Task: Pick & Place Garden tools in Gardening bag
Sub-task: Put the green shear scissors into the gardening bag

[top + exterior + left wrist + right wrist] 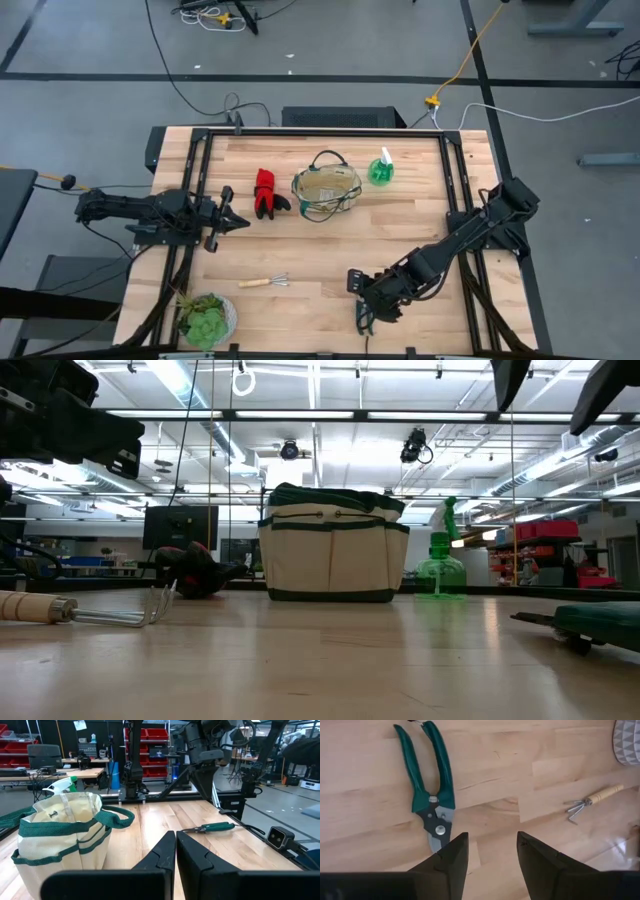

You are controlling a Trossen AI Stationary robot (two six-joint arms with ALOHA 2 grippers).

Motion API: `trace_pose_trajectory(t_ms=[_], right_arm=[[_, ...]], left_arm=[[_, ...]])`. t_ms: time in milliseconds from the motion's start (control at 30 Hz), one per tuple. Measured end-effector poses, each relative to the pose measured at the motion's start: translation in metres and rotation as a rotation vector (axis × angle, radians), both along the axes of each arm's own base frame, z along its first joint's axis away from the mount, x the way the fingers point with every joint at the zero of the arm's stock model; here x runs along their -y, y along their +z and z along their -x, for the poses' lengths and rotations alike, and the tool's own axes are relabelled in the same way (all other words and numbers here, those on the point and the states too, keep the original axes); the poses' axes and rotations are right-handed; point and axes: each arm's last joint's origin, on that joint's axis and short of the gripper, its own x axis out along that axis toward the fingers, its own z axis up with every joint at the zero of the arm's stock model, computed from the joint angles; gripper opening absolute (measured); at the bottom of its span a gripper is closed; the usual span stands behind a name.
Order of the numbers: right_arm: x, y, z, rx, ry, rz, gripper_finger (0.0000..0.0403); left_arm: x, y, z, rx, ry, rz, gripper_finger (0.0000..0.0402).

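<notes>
Overhead plan of the wooden table (330, 250). The gardening bag (326, 190), round, tan with dark green trim, stands upright just above the table's centre, toward 12 o'clock, its thin loop handles flopped outward on opposite sides of the open mouth. The red-and-black gloves (267, 193) lie at the bag's 9 o'clock, near it but apart. The green spray bottle (381, 170) stands upright at the bag's 2 o'clock (white nozzle on top), close beside it without touching.

The wooden-handled mini rake (264, 282) lies flat toward 7 o'clock of the table, tines pointing toward 3 o'clock. The green-handled pruning shears (428, 790) lie flat on the boards near the 6 o'clock edge, handles splayed, blade end pointing toward the right gripper. A green succulent (204, 320) in a pale pot sits at the 7 o'clock corner.

The left gripper (238, 222) hangs over the table's 9 o'clock side, near the gloves, aimed past the bag; its fingers (160, 857) are pressed together and hold nothing. The right gripper (487, 851) hovers above the shears near 5 o'clock of the table; its fingers stand apart, clear of the tool, with bare wood between them.

At table level, the bag (332, 545) stands between gloves and bottle.
</notes>
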Motion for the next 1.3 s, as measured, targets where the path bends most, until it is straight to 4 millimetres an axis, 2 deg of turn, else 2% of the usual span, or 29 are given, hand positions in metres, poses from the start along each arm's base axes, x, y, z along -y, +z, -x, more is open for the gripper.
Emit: trace_pose_trajectory(t_ms=[133, 567, 667, 900, 1133, 1300], right_arm=[[-0.002, -0.001, -0.003, -0.004, -0.004, 0.003, 0.0168], [-0.026, 0.013, -0.036, -0.076, -0.144, -0.064, 0.0168], [-0.03, 0.008, -0.041, -0.123, -0.153, -0.099, 0.0168], [-0.035, 0.0, -0.041, -0.189, -0.125, -0.144, 0.0168], [-0.04, 0.0, -0.038, -0.203, -0.008, -0.151, 0.0168], [-0.046, -0.013, -0.039, -0.23, 0.038, -0.131, 0.0168]], left_arm=[[0.0, 0.0, 0.0, 0.0, 0.0, 0.0, 0.0021], [0.0, 0.0, 0.0, 0.0, 0.0, 0.0, 0.0021], [0.0, 0.0, 0.0, -0.001, 0.0, 0.0, 0.0021], [0.0, 0.0, 0.0, -0.001, 0.0, 0.0, 0.0021], [0.0, 0.0, 0.0, -0.001, 0.0, 0.0, 0.0021], [0.0, 0.0, 0.0, -0.001, 0.0, 0.0, 0.0021]])
